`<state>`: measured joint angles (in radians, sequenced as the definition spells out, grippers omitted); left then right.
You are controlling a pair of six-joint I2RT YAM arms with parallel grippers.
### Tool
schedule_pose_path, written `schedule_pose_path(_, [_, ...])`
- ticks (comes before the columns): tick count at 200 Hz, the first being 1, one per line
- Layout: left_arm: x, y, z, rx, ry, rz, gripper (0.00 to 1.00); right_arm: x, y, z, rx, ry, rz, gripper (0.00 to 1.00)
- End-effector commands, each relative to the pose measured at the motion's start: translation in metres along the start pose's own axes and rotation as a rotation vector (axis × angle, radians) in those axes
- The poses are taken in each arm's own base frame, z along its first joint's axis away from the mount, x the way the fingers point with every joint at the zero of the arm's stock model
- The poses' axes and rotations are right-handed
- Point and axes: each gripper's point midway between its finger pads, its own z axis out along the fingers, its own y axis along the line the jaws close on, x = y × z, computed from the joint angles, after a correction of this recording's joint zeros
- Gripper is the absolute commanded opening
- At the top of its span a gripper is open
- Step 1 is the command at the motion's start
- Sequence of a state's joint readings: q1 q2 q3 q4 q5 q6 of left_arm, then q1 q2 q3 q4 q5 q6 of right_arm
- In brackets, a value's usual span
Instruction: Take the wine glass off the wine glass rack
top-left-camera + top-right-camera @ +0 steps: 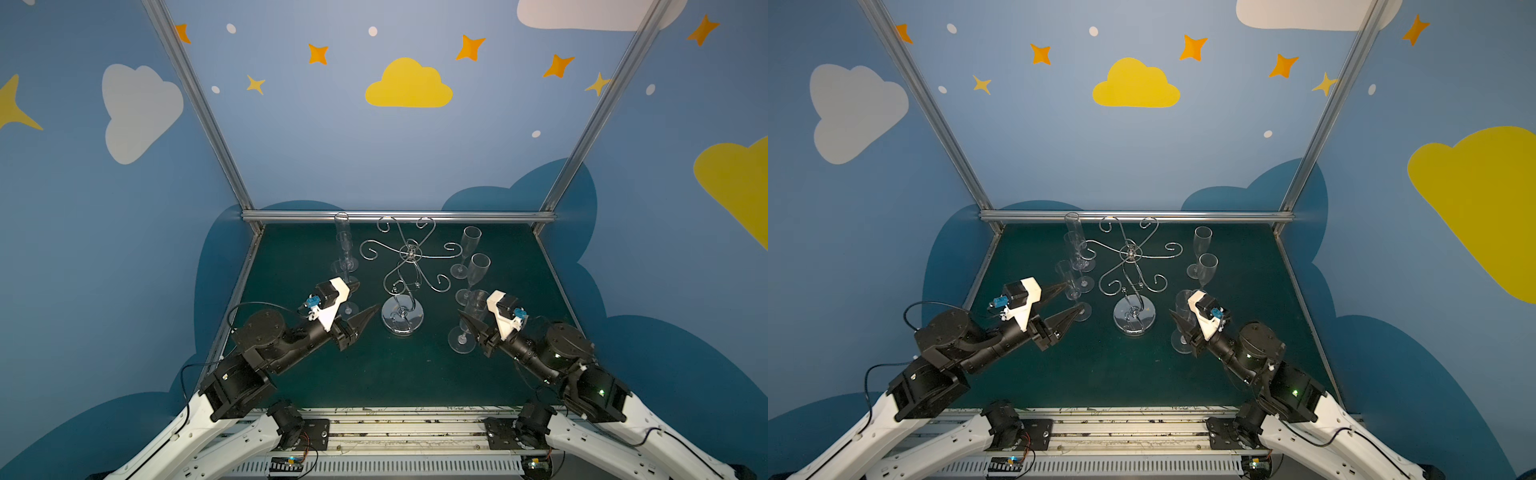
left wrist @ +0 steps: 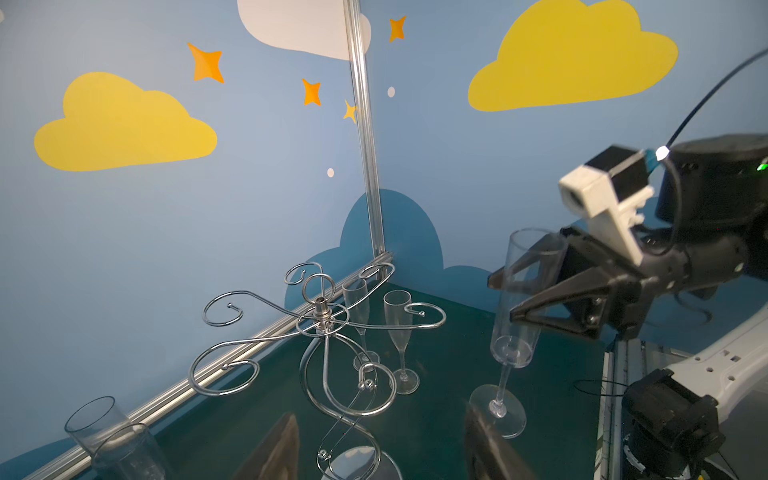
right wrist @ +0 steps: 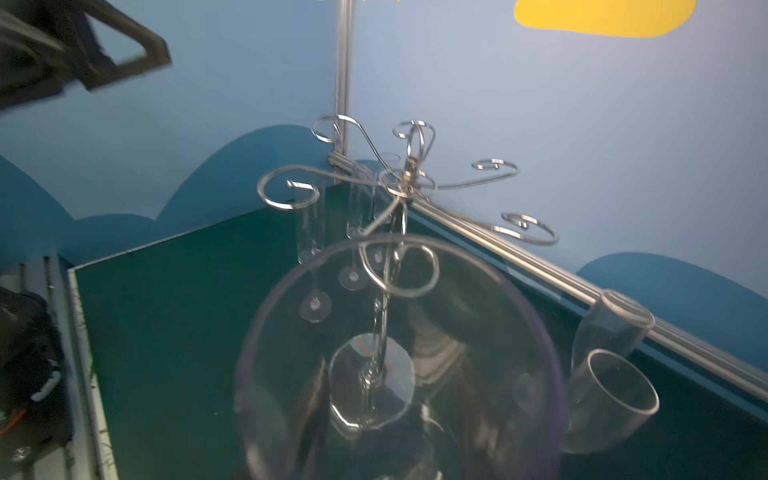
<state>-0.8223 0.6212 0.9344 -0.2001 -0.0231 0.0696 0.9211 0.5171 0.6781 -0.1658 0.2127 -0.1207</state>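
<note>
The wine glass rack (image 1: 409, 251) (image 1: 1130, 252) stands mid-table on its round shiny base, and all its scroll arms are bare. My right gripper (image 1: 473, 311) (image 1: 1183, 311) is shut on the bowl of a clear wine glass (image 2: 513, 328), right of the rack's base. The glass is upright, with its foot (image 1: 461, 345) above the mat. Its rim fills the right wrist view (image 3: 399, 249). My left gripper (image 1: 365, 298) (image 2: 380, 415) is open left of the rack's base, with nothing between its fingers.
Three glasses stand along the left, the nearest (image 1: 1066, 276) just beside my left fingers. Two more glasses (image 1: 470, 245) (image 1: 478, 270) stand behind my right gripper. A metal rail (image 1: 399, 216) bounds the back of the green mat (image 1: 374, 374).
</note>
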Motion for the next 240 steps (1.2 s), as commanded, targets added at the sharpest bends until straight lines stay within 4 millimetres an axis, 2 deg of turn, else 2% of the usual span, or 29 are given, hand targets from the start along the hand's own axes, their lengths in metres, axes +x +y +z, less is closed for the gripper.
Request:
schedule_pose_path(1, [0.003,0.004,-0.006,-0.028,-0.001,-0.038,0.62,-0.005,-0.021,0.002,0.104,-0.105,-0.003,0.21])
schedule_pose_path(60, [0.008,0.009,-0.009,-0.059,0.001,-0.063,0.63,0.046,-0.061,0.030,0.203,-0.086,0.040,0.21])
schedule_pose_path(108, [0.013,0.011,-0.010,-0.075,0.014,-0.084,0.63,0.079,-0.096,0.037,0.274,-0.064,0.090,0.21])
schedule_pose_path(150, [0.015,0.012,-0.009,-0.081,0.017,-0.092,0.63,0.093,-0.125,0.041,0.326,0.011,0.216,0.21])
schedule_pose_path(240, [0.018,0.013,-0.004,-0.086,0.040,-0.090,0.64,0.115,-0.141,0.066,0.331,0.062,0.228,0.20])
